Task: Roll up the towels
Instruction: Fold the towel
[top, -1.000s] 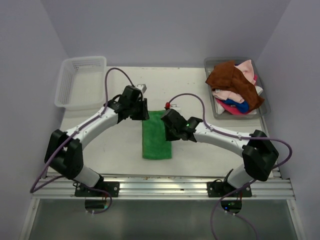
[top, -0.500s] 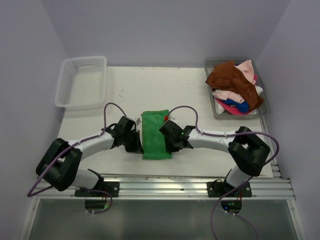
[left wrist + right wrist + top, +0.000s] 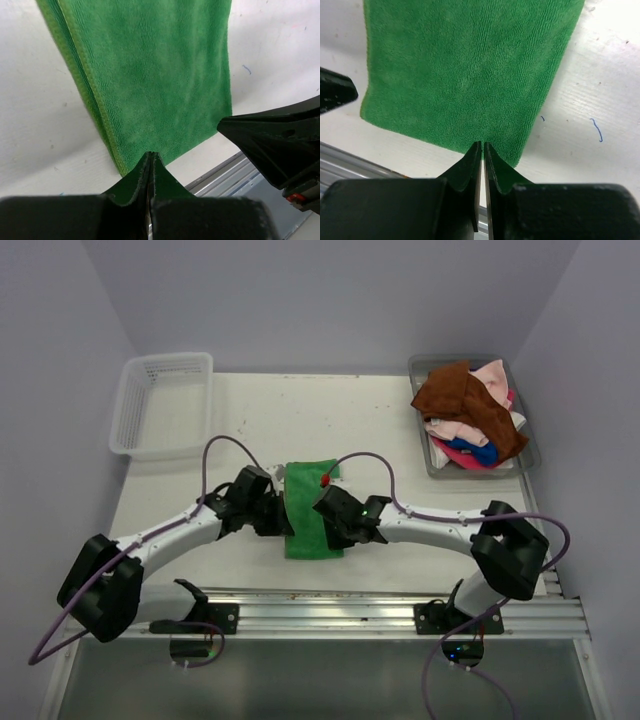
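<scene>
Two grippers sit low at the near end of one green towel [image 3: 312, 502], which lies flat as a long folded strip in the middle of the table [image 3: 400, 425], its length running away from you. Your left gripper [image 3: 285, 524] is at the near left corner; from its wrist camera the fingers [image 3: 135, 182] are pressed fully together, with their tips meeting right at the towel's [image 3: 160, 75] near hem. Your right gripper [image 3: 336, 530] is at the near right side; its fingers [image 3: 462, 175] stand almost together, only a hairline slit between them, and the tips lie over the near edge of the cloth [image 3: 465, 65]. You cannot tell from either wrist view whether any fabric is actually pinched, since the towel looks flat and unlifted. Off at the far right, the other towels [image 3: 470, 410], brown, pink, blue and magenta, are heaped in a clear tray [image 3: 533, 452]. A white mesh basket [image 3: 160, 358] stands at the far left corner, well apart from both arms.
</scene>
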You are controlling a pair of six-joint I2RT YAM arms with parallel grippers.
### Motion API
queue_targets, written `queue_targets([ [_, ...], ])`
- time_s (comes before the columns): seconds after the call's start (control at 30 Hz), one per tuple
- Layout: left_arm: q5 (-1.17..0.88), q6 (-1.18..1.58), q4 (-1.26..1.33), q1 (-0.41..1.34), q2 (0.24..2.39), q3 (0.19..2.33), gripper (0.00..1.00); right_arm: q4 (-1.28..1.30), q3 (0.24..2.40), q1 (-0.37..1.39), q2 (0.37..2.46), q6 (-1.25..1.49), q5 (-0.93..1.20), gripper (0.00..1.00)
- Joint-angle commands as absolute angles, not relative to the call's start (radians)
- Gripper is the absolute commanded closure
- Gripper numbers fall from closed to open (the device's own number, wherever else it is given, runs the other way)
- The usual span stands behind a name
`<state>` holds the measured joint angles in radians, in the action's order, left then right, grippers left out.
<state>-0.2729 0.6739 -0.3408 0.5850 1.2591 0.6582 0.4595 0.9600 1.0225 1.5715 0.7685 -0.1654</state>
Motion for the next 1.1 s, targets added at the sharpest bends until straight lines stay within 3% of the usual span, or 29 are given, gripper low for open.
queue_targets([
  [0.0, -0.313, 0.721, -0.301, 0.612, 1.292, 0.597, 1.00, 0.447, 0.947, 1.032, 1.615, 0.808, -0.170, 0.90],
  [0.13, -0.282, 0.739, -0.216, 0.618, 1.321, 0.506, 1.00, 0.413, 0.910, 1.034, 1.664, 0.822, -0.167, 0.91],
  [0.27, -0.238, 0.715, -0.287, 0.620, 1.326, 0.547, 1.00, 0.454, 0.923, 1.034, 1.615, 0.819, -0.189, 0.90],
  [0.37, -0.195, 0.710, -0.347, 0.620, 1.243, 0.581, 0.97, 0.498, 0.917, 1.034, 1.517, 0.830, -0.238, 0.83],
  [0.43, -0.172, 0.710, -0.388, 0.620, 1.203, 0.592, 0.89, 0.503, 0.902, 1.034, 1.462, 0.838, -0.258, 0.70],
  [0.47, -0.167, 0.712, -0.393, 0.620, 1.195, 0.589, 0.77, 0.502, 0.887, 1.034, 1.453, 0.842, -0.262, 0.66],
  [0.53, -0.172, 0.721, -0.387, 0.620, 1.180, 0.577, 0.68, 0.497, 0.874, 1.032, 1.456, 0.844, -0.255, 0.61],
  [0.57, -0.190, 0.722, -0.377, 0.620, 1.178, 0.554, 0.57, 0.480, 0.862, 1.032, 1.460, 0.848, -0.232, 0.59],
  [0.67, -0.216, 0.750, -0.347, 0.621, 1.169, 0.508, 0.52, 0.415, 0.825, 1.032, 1.465, 0.871, -0.178, 0.58],
  [1.07, -0.123, 0.798, -0.376, 0.629, 1.088, 0.456, 0.52, 0.287, 0.752, 1.034, 1.448, 0.930, -0.104, 0.55],
])
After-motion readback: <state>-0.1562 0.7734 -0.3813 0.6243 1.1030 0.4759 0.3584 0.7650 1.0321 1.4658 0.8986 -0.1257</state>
